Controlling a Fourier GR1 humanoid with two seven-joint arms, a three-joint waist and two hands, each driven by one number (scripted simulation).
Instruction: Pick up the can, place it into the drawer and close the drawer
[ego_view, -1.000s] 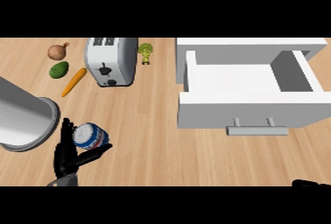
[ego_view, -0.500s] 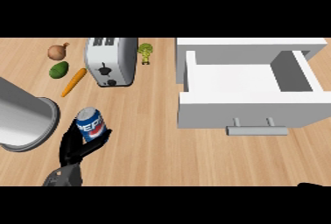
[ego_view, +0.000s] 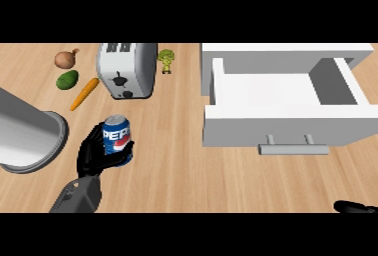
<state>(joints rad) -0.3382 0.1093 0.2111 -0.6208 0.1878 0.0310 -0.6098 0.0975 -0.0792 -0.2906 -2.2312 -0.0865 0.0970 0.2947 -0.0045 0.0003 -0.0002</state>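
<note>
We see the robot's black left hand (ego_view: 97, 154) at about eight o'clock on the wooden counter (ego_view: 177, 170), its fingers and thumb curled round the blue cylindrical soda can with white lettering (ego_view: 117, 139), which stands roughly upright in the grasp, silver top showing. Whether the can's base touches the counter we cannot tell from this steep angle. The right hand (ego_view: 356, 207) shows only as a dark sliver at five o'clock, and we cannot tell how it is set.

The white box-shaped drawer (ego_view: 288, 90) sits pulled out at two o'clock, its grey bar handle (ego_view: 292, 148) facing us, well apart from the can. Just beside the left hand, at nine o'clock, lies the large grey metal pot (ego_view: 26, 137). Along the far edge from eleven to twelve o'clock stand a silver two-slot toaster (ego_view: 127, 69), a brown onion (ego_view: 66, 58), a green avocado (ego_view: 67, 79), an orange carrot (ego_view: 84, 93) and a small green figure-like thing (we cannot make out what it is) (ego_view: 166, 60).

We judge the pick-up to be in hand, with placing and closing not yet done. The next move calls for carrying the can toward two o'clock, high enough to pass over the drawer's front wall, then lowering it inside before letting go
</note>
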